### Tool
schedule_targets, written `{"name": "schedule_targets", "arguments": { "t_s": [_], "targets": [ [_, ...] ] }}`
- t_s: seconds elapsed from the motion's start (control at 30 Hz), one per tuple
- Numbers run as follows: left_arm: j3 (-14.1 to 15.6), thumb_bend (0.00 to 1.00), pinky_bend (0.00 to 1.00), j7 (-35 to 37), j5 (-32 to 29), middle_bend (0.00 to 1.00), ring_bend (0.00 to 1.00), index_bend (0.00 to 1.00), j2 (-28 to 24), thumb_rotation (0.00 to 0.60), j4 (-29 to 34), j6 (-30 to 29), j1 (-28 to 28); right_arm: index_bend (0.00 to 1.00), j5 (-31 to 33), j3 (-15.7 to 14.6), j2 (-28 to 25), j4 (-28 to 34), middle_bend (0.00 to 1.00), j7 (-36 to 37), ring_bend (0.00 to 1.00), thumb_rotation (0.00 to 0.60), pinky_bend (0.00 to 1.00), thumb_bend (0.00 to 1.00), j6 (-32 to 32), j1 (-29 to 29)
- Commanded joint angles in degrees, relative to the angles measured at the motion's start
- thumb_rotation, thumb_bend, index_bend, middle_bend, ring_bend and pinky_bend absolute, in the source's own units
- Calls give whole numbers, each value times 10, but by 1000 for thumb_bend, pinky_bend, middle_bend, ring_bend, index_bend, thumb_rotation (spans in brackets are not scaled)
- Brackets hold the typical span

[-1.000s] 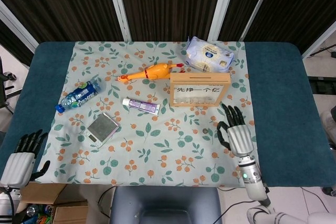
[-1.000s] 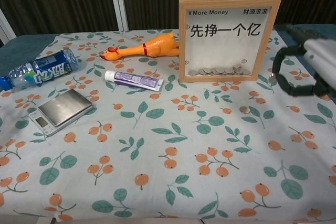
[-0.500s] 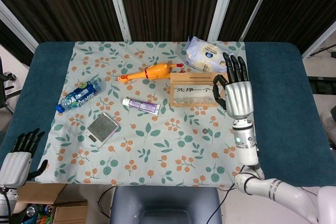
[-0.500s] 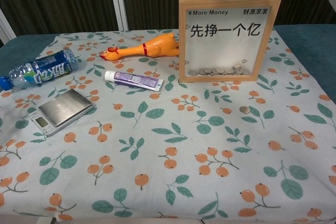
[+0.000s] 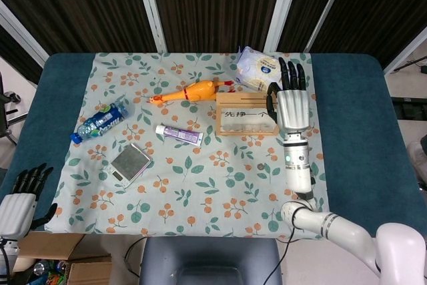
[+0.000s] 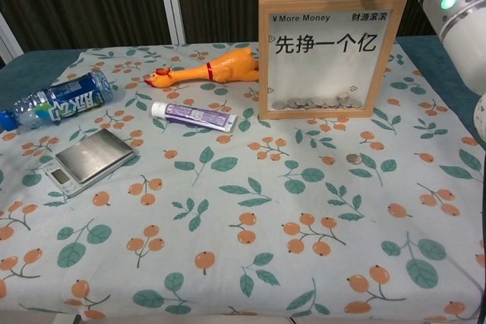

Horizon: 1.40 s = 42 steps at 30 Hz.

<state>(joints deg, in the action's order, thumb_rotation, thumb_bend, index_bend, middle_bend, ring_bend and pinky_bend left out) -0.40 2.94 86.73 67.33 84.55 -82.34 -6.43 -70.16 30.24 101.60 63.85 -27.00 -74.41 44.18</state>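
Leftmost, at the lower left corner of the head view, the left hand (image 5: 19,199) is seen off the edge of the table (image 5: 53,78), fingers apart and holding nothing. On the left part of the floral cloth (image 5: 200,191) a water bottle (image 5: 99,121) is laid on its side, and below and to its right a small scale (image 5: 131,163) is set flat. Near the centre a toothpaste tube (image 5: 179,135) lies flat, with a rubber chicken (image 5: 190,92) above it, well apart from the scale. Right of centre the wooden coin frame (image 5: 247,114) is stood upright; in the chest view coins are seen heaped at the bottom behind its pane (image 6: 326,55). A single loose coin (image 6: 353,158) is noted on the cloth below the frame's right end. The right hand (image 5: 289,101) is held above the frame's right end, thumb and index finger pinched together, holding a coin; whether the frame is touched cannot be told. A wipes packet (image 5: 259,69) lies in the upper right of the cloth, just beside the fingertips (image 5: 291,70).
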Motion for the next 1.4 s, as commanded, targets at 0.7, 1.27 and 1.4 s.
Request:
{"name": "schedule_targets", "arguments": {
  "t_s": [0.7,1.27,1.4],
  "targets": [
    [-1,357,0,6,-5,0,0,0,-1,600,-2,5,0,601,46,-24,19,-50,143,7,0,600,0,647,24,26],
    [0,356,0,1,0,0,0,0,1,600,3,2,-1,0,-96,-118,-86,125,123,112,0,600,0,647,-135,-87],
    [0,356,0,-2,2,0,0,0,2,600,5,2,-1,0,-167,-188,-112,137,121,119,0,600,0,615,-188,-138]
  ]
}}
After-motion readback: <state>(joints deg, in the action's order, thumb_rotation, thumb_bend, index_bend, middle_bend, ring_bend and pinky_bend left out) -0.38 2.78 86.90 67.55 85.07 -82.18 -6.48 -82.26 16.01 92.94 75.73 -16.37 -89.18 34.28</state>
